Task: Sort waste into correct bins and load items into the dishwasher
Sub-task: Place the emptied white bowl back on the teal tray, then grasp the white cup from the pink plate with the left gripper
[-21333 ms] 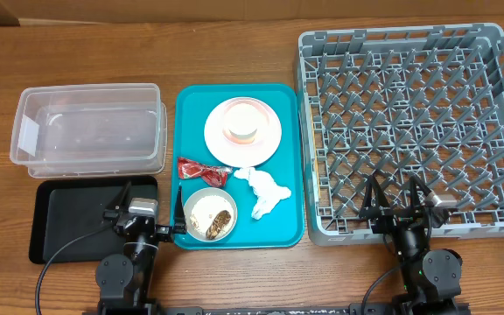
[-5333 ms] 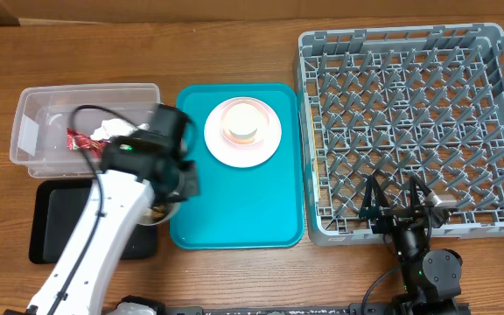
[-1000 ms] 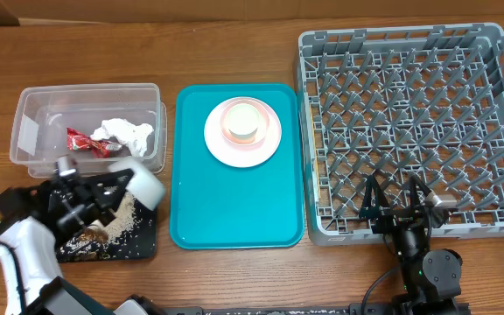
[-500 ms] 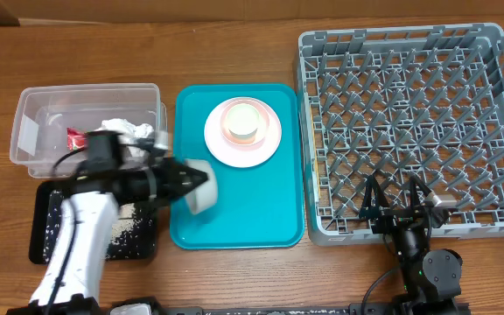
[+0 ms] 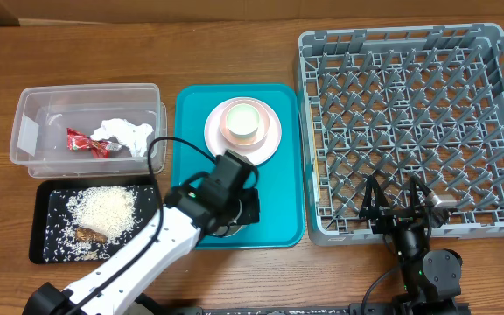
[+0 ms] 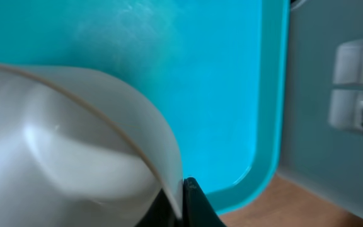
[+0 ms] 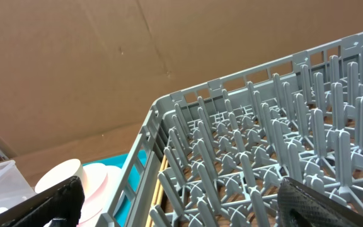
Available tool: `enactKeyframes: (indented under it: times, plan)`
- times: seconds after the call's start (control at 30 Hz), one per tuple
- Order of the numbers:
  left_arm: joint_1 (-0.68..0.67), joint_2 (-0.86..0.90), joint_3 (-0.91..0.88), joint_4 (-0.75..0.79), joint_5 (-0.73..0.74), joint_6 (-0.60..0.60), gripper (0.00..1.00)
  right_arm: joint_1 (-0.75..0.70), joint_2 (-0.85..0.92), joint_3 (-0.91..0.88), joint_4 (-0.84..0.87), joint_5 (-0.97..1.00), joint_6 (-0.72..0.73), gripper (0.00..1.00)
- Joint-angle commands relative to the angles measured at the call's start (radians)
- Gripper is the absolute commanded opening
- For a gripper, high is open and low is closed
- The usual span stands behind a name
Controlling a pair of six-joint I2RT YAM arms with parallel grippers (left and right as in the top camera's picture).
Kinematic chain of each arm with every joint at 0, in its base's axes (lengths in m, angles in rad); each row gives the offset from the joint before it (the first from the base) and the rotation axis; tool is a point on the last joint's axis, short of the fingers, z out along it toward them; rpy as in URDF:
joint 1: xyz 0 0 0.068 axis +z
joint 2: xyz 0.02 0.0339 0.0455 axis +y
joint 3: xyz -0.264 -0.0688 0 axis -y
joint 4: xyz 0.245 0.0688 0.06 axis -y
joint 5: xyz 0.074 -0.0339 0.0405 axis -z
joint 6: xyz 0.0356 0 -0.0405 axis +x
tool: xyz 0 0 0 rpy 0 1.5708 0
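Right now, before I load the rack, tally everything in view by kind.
Dishes: 4 (plate, pinkish bowl, whitish cup, white bowl in left gripper)
Waste: 3 (red wrapper, napkin, rice scraps)
Containers: 4 (clear tub, black tray, teal tray, dish rack)
Total: 11

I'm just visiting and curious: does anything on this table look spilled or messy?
Yes: whitish rice-like food scraps lie heaped and scattered across the flat black rectangular tray, with a brown lump among them. It looks spilled, yet none seems to be off the tray.
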Motion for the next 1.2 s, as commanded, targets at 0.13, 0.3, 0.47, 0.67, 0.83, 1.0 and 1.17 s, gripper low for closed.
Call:
enactKeyframes:
  times: [0.13, 0.3, 0.47, 0.67, 0.83, 1.0, 1.17]
  plan:
    - [-0.045, 0.008, 0.017, 0.002, -0.178, -0.037, 0.33, 0.006, -0.009, -0.011, 0.005, 0.002, -0.006, 1.00]
    - [-0.045, 0.008, 0.047, -0.014, -0.229, 0.015, 0.43, 0.006, -0.009, -0.011, 0.005, 0.002, -0.006, 1.00]
    - [-0.045, 0.008, 0.180, -0.072, -0.294, 0.069, 0.44, 0.006, -0.009, -0.011, 0.005, 0.002, -0.006, 1.00]
    - [-0.026, 0.008, 0.303, -0.058, -0.417, 0.084, 0.49, 0.006, -0.009, -0.011, 0.005, 0.002, -0.006, 1.00]
    - [0.042, 0.008, 0.308, 0.015, -0.421, 0.039, 0.54, 0.006, -0.009, -0.011, 0.005, 0.002, -0.006, 1.00]
    - [0.121, 0.016, 0.307, 0.067, -0.419, -0.013, 0.53, 0.006, -0.009, -0.011, 0.005, 0.002, -0.006, 1.00]
    - [0.168, 0.070, 0.307, 0.130, -0.383, -0.011, 0.47, 0.006, -0.009, -0.011, 0.005, 0.002, -0.006, 1.00]
